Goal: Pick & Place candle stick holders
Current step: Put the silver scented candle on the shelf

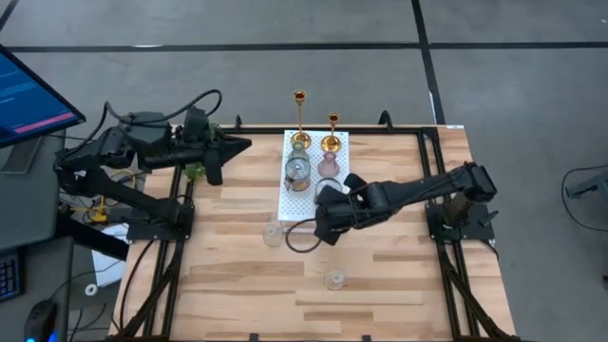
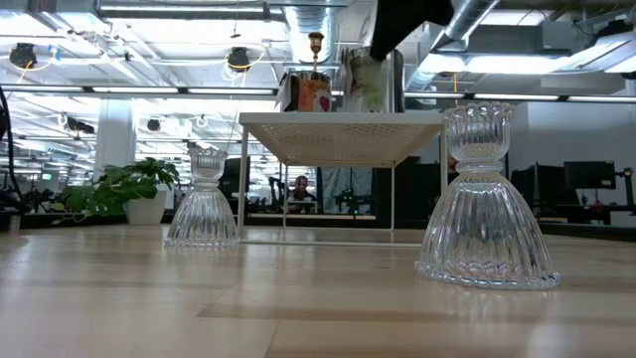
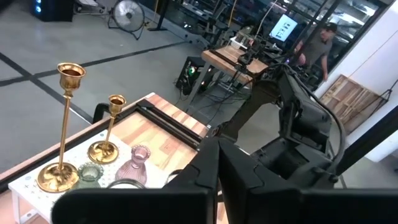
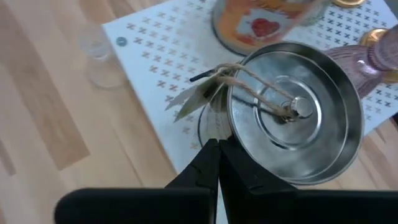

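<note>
Two gold candle stick holders (image 1: 300,119) (image 1: 332,133) stand on their round bases at the far end of the white dotted board (image 1: 293,203), beside a pinkish glass holder (image 1: 328,166) and an orange-labelled jar (image 1: 297,171). A small greenish cup (image 3: 90,172) sits by the taller gold stick (image 3: 65,124). Two clear glass holders (image 1: 274,233) (image 1: 333,278) stand on the wood. My right gripper (image 1: 321,233) is over the board's near end, shut on nothing, beside a jar with a silvery lid (image 4: 292,118). My left gripper (image 1: 245,144) hovers shut at the table's far left, pointing level. My right gripper is near the rim (image 4: 235,144) of the silvery lid, its two fingers shut together, coming at it slanting down from the table's right. The lid sits on a glass jar standing on the board, its top with the knob (image 4: 302,107) and tagged twine (image 4: 214,84) facing the wrist camera.
The board stands on thin legs (image 2: 241,179), raised above the wood. A leafy plant (image 1: 197,171) sits under my left arm. A monitor (image 1: 28,95) stands off the table's left. A person (image 3: 320,43) is in the room behind. Bare wood lies along the near edge.
</note>
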### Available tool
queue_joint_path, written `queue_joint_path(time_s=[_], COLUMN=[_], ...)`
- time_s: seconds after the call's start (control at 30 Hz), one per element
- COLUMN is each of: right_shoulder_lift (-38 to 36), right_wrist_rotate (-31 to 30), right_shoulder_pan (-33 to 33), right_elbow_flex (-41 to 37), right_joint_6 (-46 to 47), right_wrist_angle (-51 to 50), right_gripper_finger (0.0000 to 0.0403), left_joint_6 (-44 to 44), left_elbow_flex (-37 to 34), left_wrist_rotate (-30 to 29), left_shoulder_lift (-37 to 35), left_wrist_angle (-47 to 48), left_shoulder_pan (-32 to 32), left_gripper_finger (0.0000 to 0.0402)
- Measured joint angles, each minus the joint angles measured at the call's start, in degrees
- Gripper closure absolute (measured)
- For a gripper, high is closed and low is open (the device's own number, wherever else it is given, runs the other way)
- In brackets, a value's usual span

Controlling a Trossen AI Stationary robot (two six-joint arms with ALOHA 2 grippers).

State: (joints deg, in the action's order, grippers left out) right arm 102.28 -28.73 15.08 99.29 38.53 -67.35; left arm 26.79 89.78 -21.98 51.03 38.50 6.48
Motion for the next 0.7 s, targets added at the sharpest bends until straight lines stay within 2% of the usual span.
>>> queue_joint_path(time_s=[0.47, 0.7], right_shoulder_lift=[0.02, -0.45], right_wrist_rotate=[-0.80, -1.23], right_shoulder_pan=[-3.40, -2.38], right_elbow_flex=[0.00, 0.00], right_joint_6=[-1.61, -1.62], right_wrist_angle=[-6.13, -8.21], right_gripper_finger=[0.0403, 0.0403], left_joint_6=[0.40, 0.42], left_elbow_flex=[0.00, 0.00], left_wrist_rotate=[0.00, 0.00], left_shoulder_lift=[0.02, 0.30], left_wrist_angle=[-0.02, -0.02], left_shoulder_pan=[0.00, 0.00], left_gripper_finger=[0.0393, 0.0397])
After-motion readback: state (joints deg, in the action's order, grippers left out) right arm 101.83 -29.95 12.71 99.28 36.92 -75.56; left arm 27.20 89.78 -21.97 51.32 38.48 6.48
